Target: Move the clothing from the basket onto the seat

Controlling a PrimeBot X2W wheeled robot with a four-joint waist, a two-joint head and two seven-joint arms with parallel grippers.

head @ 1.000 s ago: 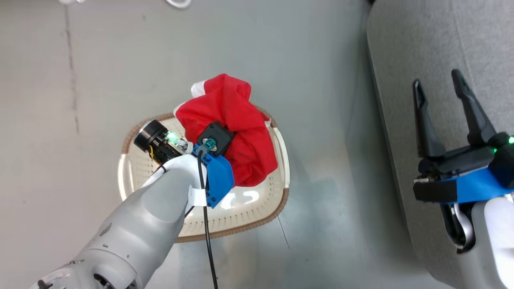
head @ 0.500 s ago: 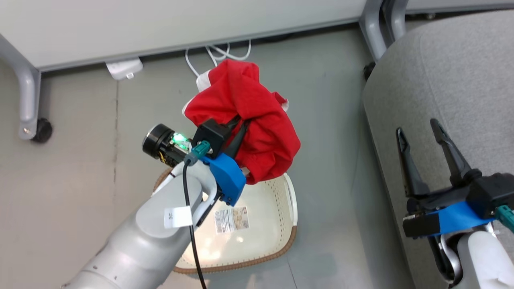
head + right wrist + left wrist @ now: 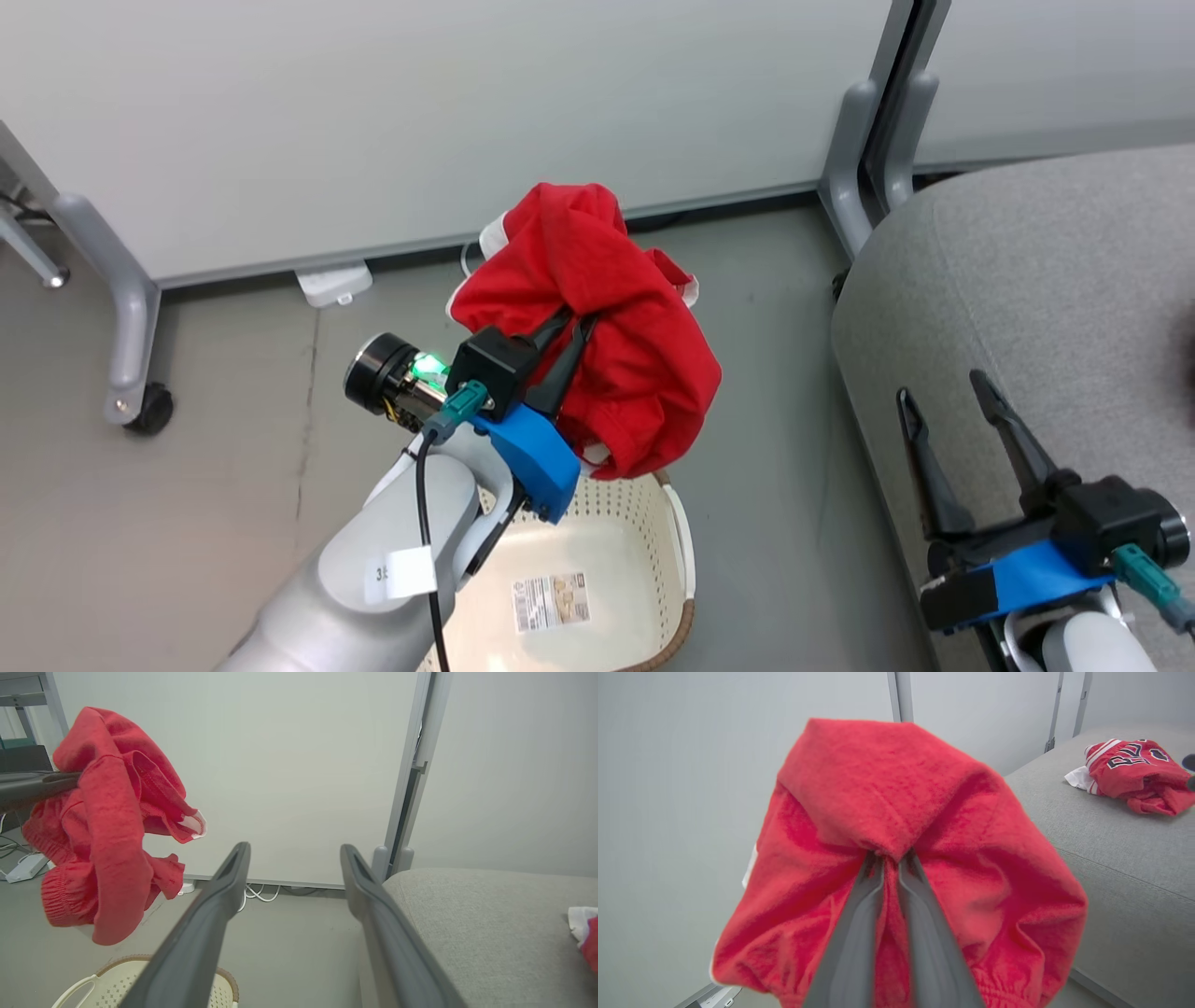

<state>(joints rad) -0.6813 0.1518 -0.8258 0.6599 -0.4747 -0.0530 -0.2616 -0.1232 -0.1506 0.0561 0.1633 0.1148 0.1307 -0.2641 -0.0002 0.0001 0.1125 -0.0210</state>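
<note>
The left gripper (image 3: 577, 327), fingers pinching the shorts (image 3: 644, 373), is raising them clear of the basket (image 3: 644, 523); the right gripper (image 3: 939, 387) is keeping its fingers spread.

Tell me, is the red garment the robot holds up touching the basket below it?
Apart. The right wrist view shows the red garment hanging with bare floor between its lowest fold and the basket rim.

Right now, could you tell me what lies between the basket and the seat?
Bare grey floor separates the basket and the seat, in the head view.
</note>
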